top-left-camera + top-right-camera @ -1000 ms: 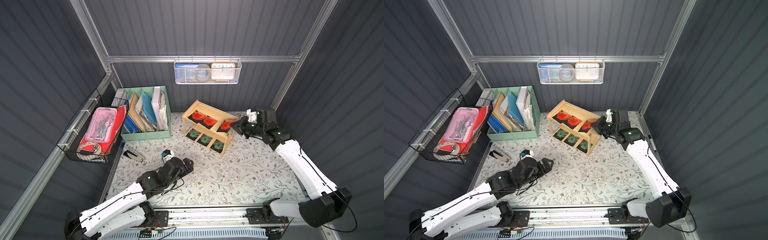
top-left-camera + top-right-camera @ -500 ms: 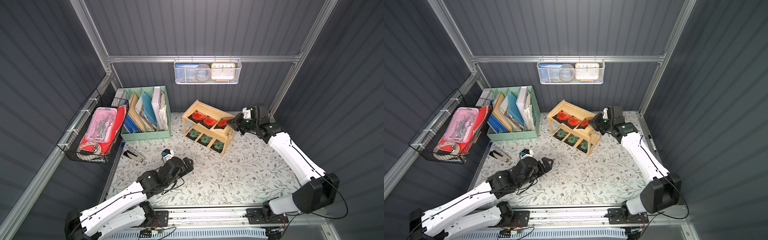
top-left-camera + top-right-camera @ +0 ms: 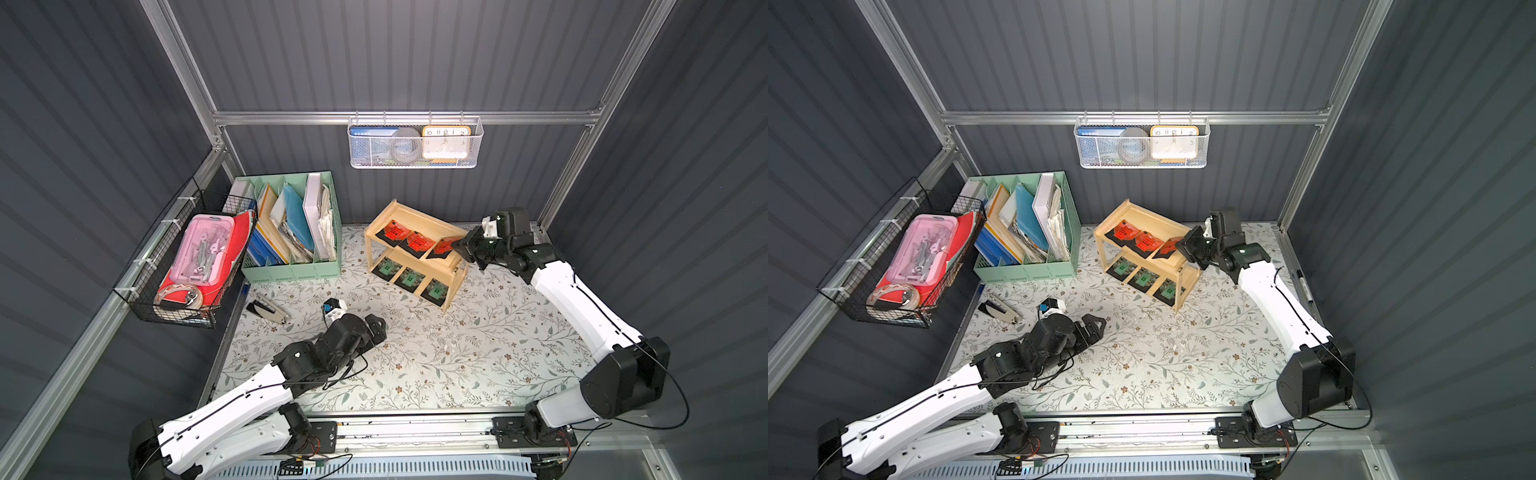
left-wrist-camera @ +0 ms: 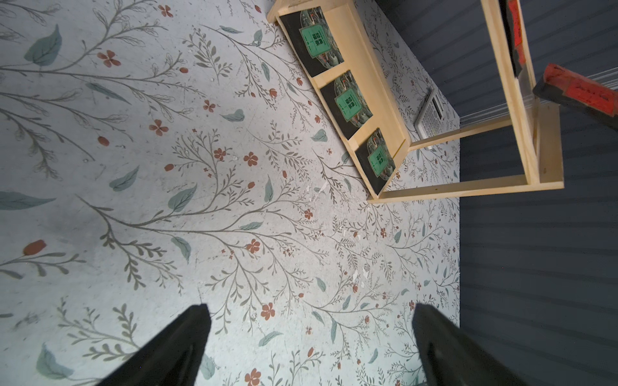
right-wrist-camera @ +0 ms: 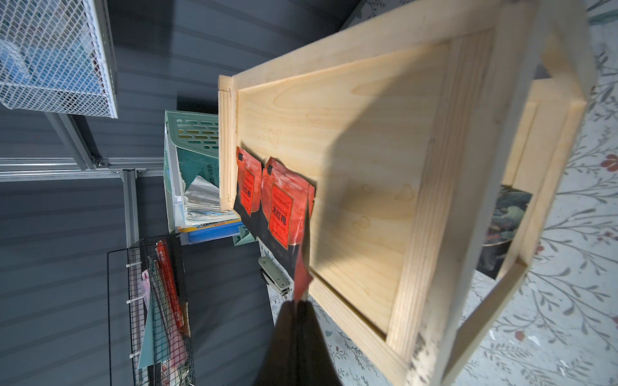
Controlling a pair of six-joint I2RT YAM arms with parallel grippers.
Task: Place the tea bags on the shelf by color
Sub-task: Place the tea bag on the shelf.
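We see the right jaws clamped on a red tea bag (image 3: 442, 247) at the shelf (image 3: 424, 222) top tier, 12 o'clock on the table (image 3: 478, 353); three green tea bags (image 3: 410, 277) lie below, left jaws apart

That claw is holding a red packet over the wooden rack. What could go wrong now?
The right claw pinches the red tea bag by one edge, tilted near the front rim of the shelf; released there, it may slide off. The claw is also close to the shelf's end frame; a nudge could shift the whole shelf.
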